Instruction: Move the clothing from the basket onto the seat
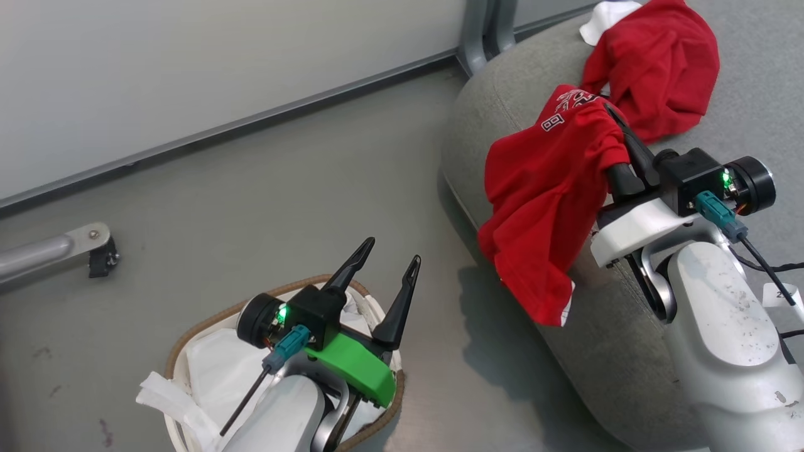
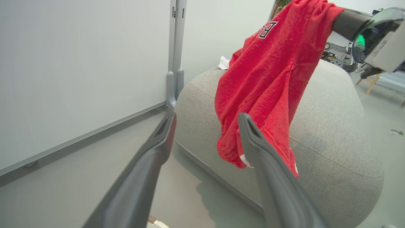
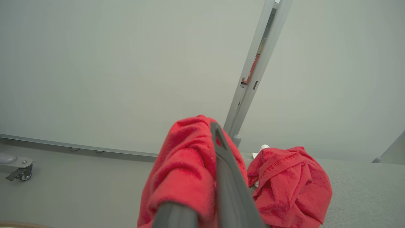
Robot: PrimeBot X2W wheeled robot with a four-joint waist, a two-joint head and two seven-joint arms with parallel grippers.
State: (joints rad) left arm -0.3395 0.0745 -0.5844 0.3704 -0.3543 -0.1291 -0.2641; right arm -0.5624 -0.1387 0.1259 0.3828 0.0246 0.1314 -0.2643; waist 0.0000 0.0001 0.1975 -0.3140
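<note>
One basket (image 1: 188, 333) stands on the floor (image 1: 282, 188) at the lower left of the head view, its white liner (image 1: 213, 370) showing. Over it in that view is the left gripper (image 1: 393, 248) (image 2: 207, 116), its two fingers spread wide and holding nothing.

To the right lies one grey seat (image 1: 502, 81) (image 2: 332, 126) (image 3: 364, 190), with two red garments at it. The first garment (image 1: 546, 207) (image 2: 265, 79) (image 3: 180, 177) is draped over the right gripper (image 1: 612, 116) (image 3: 205, 126), whose two fingers are pinched together on its fabric. It hangs down past the seat's rounded corner, its white-trimmed hem clear of the floor; whether it brushes the cushion cannot be told. White lettering shows near its top.

Farther right, the second garment (image 1: 659, 69) (image 3: 291, 183) lies crumpled on top of the seat, close beside the first, with one white patch at its far edge.

Behind stand one pale wall (image 1: 188, 63) and one grey post (image 1: 483, 31) (image 2: 175, 63) (image 3: 253, 79).
</note>
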